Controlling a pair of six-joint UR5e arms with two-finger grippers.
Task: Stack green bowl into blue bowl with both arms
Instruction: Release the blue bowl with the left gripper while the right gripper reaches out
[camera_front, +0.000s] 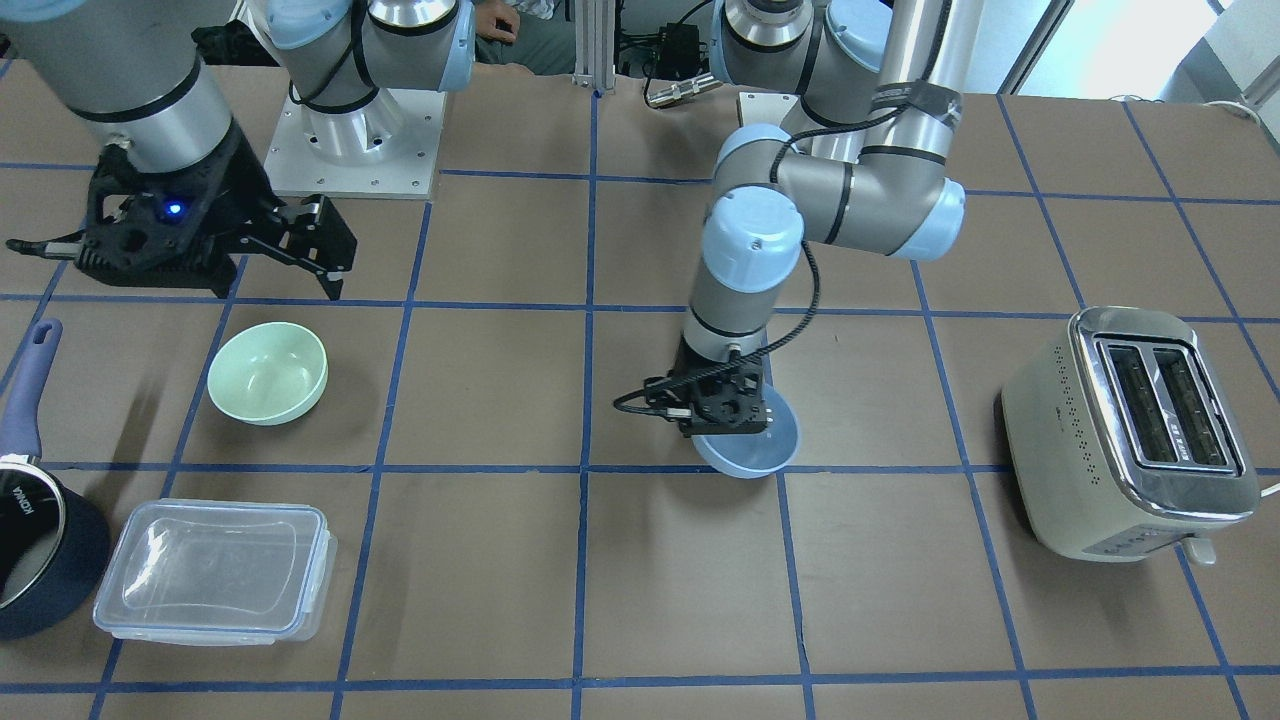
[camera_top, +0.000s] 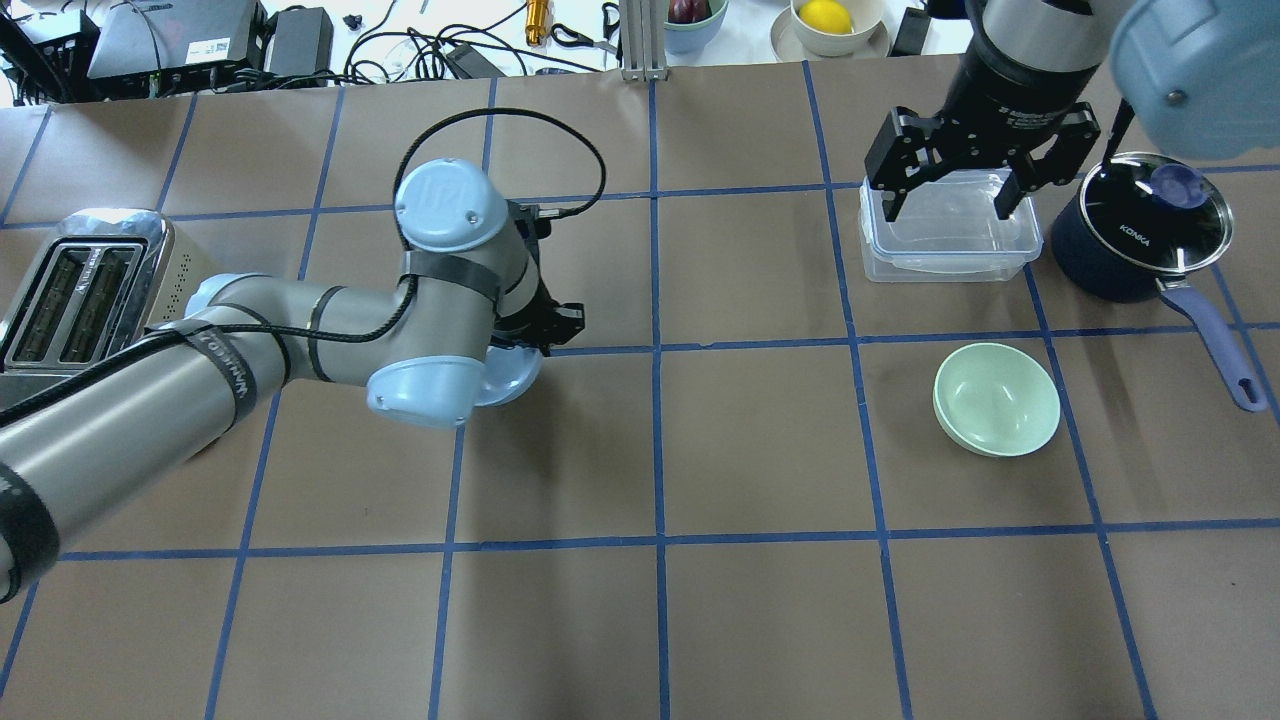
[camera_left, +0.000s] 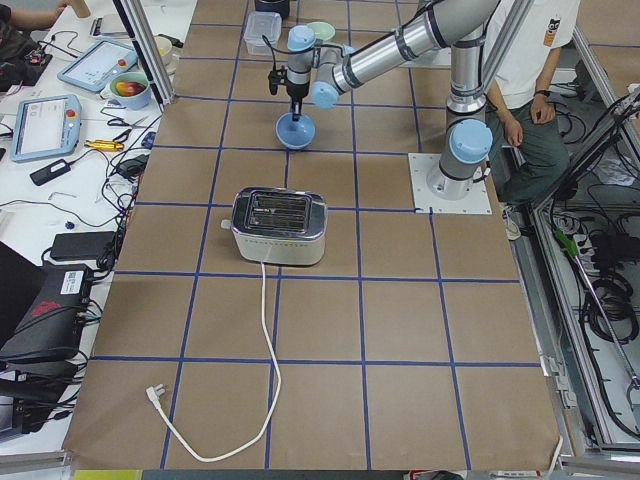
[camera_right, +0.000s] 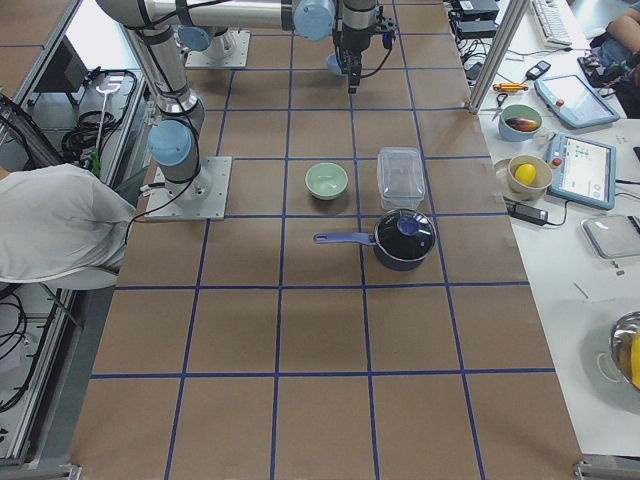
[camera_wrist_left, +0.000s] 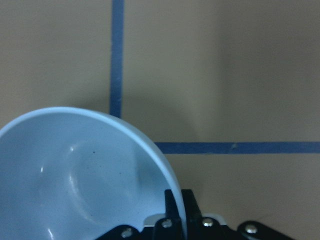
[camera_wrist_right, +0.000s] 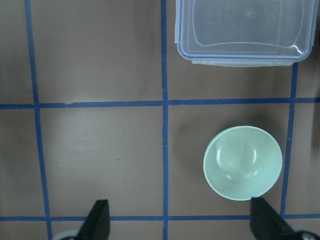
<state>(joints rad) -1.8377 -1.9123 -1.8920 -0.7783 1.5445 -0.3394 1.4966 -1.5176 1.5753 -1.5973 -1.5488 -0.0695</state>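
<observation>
The pale blue bowl (camera_front: 757, 452) sits tilted near the table's middle, and my left gripper (camera_front: 735, 425) is shut on its rim. The left wrist view shows the rim (camera_wrist_left: 170, 175) pinched between the fingers (camera_wrist_left: 189, 207). I cannot tell whether the bowl touches the table. It also shows in the overhead view (camera_top: 512, 372), half hidden under my left arm. The mint-green bowl (camera_front: 268, 372) stands upright and alone on the table, also seen from overhead (camera_top: 997, 399) and in the right wrist view (camera_wrist_right: 243, 162). My right gripper (camera_front: 318, 262) is open and empty, high above the table beside the green bowl.
A clear lidded container (camera_front: 215, 570) and a dark navy saucepan (camera_front: 40, 545) stand next to the green bowl. A cream toaster (camera_front: 1130, 430) stands at my left end of the table, its cord trailing. A person sits behind my bases.
</observation>
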